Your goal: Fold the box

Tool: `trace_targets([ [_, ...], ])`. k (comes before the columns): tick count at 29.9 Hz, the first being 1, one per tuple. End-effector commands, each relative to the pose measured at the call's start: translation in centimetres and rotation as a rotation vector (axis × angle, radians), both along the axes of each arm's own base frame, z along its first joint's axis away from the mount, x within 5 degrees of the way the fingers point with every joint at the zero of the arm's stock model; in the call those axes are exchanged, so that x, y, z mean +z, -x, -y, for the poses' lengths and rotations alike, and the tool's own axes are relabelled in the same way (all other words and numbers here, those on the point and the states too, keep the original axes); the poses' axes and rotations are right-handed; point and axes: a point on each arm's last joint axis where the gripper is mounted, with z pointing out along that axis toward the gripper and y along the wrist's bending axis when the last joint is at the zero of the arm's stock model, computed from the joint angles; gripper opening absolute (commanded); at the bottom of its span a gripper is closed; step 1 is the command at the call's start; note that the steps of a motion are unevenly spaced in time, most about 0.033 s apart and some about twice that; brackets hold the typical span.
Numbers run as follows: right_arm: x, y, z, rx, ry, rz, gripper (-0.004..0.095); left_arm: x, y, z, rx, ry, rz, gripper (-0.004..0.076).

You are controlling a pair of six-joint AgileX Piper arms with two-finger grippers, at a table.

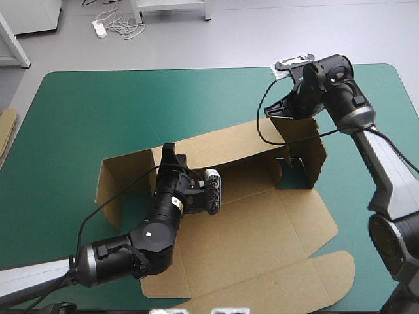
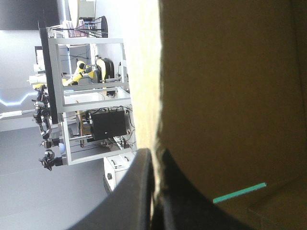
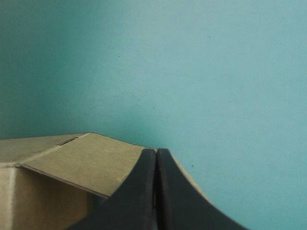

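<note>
far left, at the table's edge: strip of spare board (image 1: 6,127), beside the teal-green cover (image 1: 72,118).

next along: box (image 1: 262,222), brown, mid-table, partly raised. left side wall (image 1: 116,186) upright, angled toward the near side from the end of the back wall (image 1: 222,147).

left gripper (image 1: 169,153): entering from the near left, arm low over the box, tips up at the top edge of the back wall. in the left wrist view, gripper (image 2: 154,160) with black fingers (image 2: 129,196) all but closed, pale board edge pinched in the seam between them. brown wall filling the field to one side of the fingers, thin teal-green sliver low down.

centre: back wall standing along the far side of the box. floor (image 1: 252,190) flat on the cover. lid (image 1: 262,261) spread flat toward the near edge of the table, rounded tuck flaps (image 1: 330,268) at its right end.

right of centre: right side wall (image 1: 306,154) upright, bit of teal-green visible at its foot.

far right: right gripper (image 1: 278,110), arm entering from the right, tips at the top of the far right corner of the box. in the right wrist view, gripper (image 3: 156,152) with fingers (image 3: 136,191) met in one pointed arch, tips against the upper edge of a sloping brown panel (image 3: 81,158). cannot tell whether any board is caught in that seam. plain teal-green cover beyond.
</note>
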Motion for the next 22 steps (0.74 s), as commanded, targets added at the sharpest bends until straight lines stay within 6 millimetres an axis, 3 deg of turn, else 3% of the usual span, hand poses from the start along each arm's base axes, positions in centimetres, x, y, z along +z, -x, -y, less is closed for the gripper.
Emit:
trace_targets([
  [1,1.9,2.1,1.0,-0.009,0.0,0.025,-0.0019,1.4,0.1,-0.2,0.013,0.039,0.032,-0.0009],
  [10,0.9,2.5,1.0,-0.013,-0.001,-0.012,-0.0019,1.4,0.1,-0.2,0.013,0.039,0.032,-0.0009],
  [22,-0.5,5.2,1.9,-0.008,0.017,-0.08,-0.0019,1.4,0.1,-0.3,0.02,0.029,0.035,-0.0009],
])
